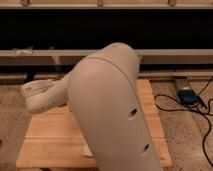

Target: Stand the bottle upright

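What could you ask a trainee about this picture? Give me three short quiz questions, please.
1. True or false: the bottle stands in plain sight on the wooden table.
2. What lies on the floor to the right of the table? A) a blue device with cables attached; B) a red bucket; C) a broom.
3. In a few words: where is the gripper?

Key
1. False. No bottle shows; the big robot arm covers much of the table.
2. A.
3. Out of sight; only the arm's pale shell and its joint over the table's left side show.
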`<state>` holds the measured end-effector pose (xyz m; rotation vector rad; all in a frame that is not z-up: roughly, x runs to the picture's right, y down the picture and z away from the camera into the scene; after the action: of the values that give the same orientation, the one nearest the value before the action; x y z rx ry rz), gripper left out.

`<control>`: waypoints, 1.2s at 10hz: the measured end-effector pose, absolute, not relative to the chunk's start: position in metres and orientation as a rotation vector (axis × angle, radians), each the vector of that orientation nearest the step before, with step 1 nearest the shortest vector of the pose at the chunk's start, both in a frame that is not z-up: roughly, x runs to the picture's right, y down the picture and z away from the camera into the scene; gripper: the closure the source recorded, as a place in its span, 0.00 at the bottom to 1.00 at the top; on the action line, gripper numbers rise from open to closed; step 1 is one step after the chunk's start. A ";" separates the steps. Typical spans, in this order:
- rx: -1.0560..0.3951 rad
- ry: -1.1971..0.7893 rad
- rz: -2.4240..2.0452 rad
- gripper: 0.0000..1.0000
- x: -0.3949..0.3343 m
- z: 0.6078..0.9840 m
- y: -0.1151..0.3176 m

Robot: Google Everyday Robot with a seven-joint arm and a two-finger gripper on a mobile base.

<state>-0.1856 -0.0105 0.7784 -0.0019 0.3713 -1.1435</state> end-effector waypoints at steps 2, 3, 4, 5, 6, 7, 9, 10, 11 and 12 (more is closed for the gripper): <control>0.032 0.399 -1.164 0.47 -0.193 0.773 -0.007; 0.044 0.407 -1.172 0.39 -0.196 0.771 -0.005; 0.053 0.415 -1.181 0.28 -0.199 0.770 -0.002; 0.056 0.415 -1.190 0.22 -0.202 0.770 0.001; 0.050 0.407 -1.203 0.20 -0.205 0.772 0.005; 0.038 0.393 -1.218 0.20 -0.207 0.776 0.009; 0.015 0.369 -1.238 0.20 -0.211 0.782 0.015; 0.006 0.362 -1.243 0.20 -0.211 0.784 0.017; 0.001 0.359 -1.245 0.20 -0.211 0.785 0.017; -0.002 0.355 -1.245 0.20 -0.210 0.785 0.017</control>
<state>-0.2100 0.0169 0.7848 -0.0018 0.3554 -1.2445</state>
